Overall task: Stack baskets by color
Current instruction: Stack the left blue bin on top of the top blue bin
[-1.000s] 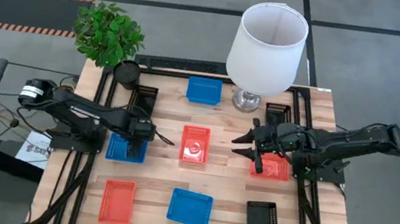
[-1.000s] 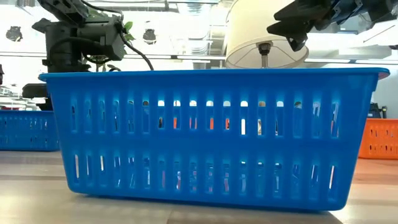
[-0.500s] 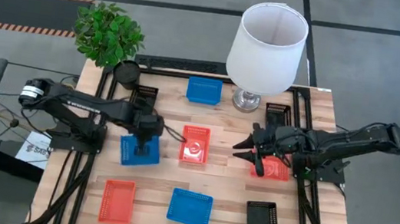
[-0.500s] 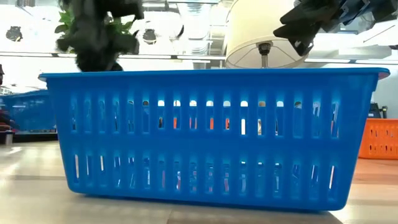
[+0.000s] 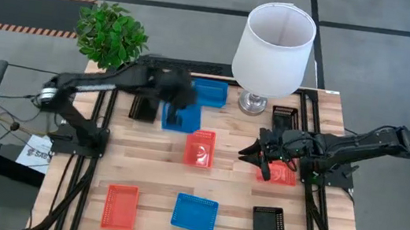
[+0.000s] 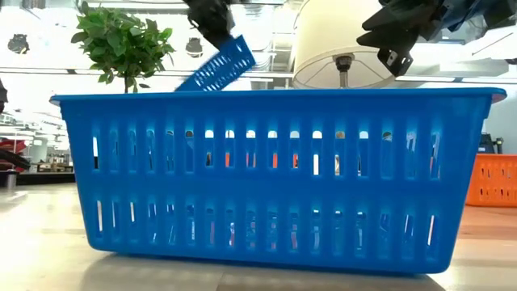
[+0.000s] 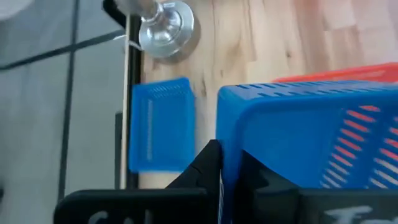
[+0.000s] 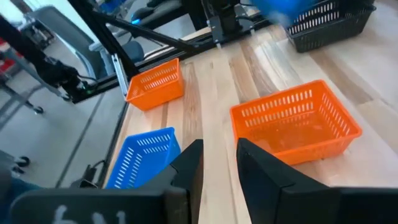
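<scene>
My left gripper point(image 5: 177, 103) is shut on a blue basket point(image 5: 182, 118) held in the air over the table's far half, beside another blue basket point(image 5: 209, 93) that rests at the far edge. A red basket point(image 5: 200, 148) sits mid-table. My right gripper point(image 5: 246, 154) hovers open at the right, by a second red basket point(image 5: 283, 174), with nothing between its fingers. Along the near edge lie a red basket point(image 5: 120, 205), a blue one point(image 5: 194, 213) and a black one point(image 5: 268, 229). Two more black baskets point(image 5: 143, 108) point(image 5: 284, 116) lie at the far left and far right. My left gripper pinches one wall of the blue basket point(image 7: 229, 134) between its two fingers, at the rim, one finger point(image 7: 208, 163) outside the wall and the other inside. The fingers slant down from above. The basket hangs tilted point(image 6: 218, 65), lifted clear of the table.
A lamp with a white shade point(image 5: 274, 41) stands at the far edge, right of the far blue basket. A potted plant point(image 5: 111, 33) and a round black pot point(image 5: 129, 73) are at the far left corner. The near blue basket point(image 6: 275, 178) fills the low view.
My left gripper has shut on the blue basket at the table's left, lifted it clear and swung it up toward the far edge and the right, to beside the far blue basket; the basket has turned and tipped. My right gripper has stayed put, its fingers drawing closer together.
</scene>
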Controlling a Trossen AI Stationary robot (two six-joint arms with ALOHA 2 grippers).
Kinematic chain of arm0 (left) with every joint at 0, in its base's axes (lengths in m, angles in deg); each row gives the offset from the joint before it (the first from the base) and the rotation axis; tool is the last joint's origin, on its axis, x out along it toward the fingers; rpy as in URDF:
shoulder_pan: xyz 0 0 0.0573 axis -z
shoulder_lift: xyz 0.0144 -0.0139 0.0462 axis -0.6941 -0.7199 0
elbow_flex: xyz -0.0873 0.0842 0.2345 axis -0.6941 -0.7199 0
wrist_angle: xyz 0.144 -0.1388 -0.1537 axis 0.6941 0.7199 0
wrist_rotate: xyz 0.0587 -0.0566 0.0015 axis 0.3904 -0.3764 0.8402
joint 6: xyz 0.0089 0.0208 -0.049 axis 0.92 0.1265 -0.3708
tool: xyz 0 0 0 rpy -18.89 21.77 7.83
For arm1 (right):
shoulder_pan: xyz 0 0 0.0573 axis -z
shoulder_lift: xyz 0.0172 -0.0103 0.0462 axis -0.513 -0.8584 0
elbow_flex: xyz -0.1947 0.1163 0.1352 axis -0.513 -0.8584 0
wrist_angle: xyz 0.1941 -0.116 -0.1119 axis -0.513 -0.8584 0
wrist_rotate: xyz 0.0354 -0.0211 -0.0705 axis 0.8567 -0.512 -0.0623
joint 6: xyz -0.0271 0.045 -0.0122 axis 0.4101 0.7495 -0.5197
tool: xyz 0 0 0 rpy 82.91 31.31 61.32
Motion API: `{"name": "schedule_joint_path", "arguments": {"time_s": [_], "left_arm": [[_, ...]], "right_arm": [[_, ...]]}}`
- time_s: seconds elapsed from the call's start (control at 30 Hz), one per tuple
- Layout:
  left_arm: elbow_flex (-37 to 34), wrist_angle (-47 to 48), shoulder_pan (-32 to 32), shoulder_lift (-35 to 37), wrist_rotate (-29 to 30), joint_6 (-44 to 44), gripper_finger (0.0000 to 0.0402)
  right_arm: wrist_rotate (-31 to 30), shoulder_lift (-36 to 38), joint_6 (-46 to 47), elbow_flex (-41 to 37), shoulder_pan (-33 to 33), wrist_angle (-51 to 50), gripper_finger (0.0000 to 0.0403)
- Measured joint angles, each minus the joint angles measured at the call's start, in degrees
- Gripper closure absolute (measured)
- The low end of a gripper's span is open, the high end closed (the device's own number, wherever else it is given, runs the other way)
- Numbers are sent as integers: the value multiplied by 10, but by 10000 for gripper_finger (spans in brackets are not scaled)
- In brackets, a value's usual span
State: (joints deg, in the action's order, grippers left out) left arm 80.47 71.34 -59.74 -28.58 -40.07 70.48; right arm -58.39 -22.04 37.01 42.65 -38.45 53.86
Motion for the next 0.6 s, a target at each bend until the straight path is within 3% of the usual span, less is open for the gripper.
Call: {"name": "schedule_joint_path", "arguments": {"time_s": [0.13,0.4,0.6], "left_arm": [[88,2,-84,-92,-105,97,401],[242,9,-168,-246,-152,188,401],[286,11,-185,-299,-175,209,401]], "right_arm": [[-1,0,29,0,-7,-4,286],[-25,0,49,0,-30,-24,286],[-33,0,69,0,-38,-35,286]]}}
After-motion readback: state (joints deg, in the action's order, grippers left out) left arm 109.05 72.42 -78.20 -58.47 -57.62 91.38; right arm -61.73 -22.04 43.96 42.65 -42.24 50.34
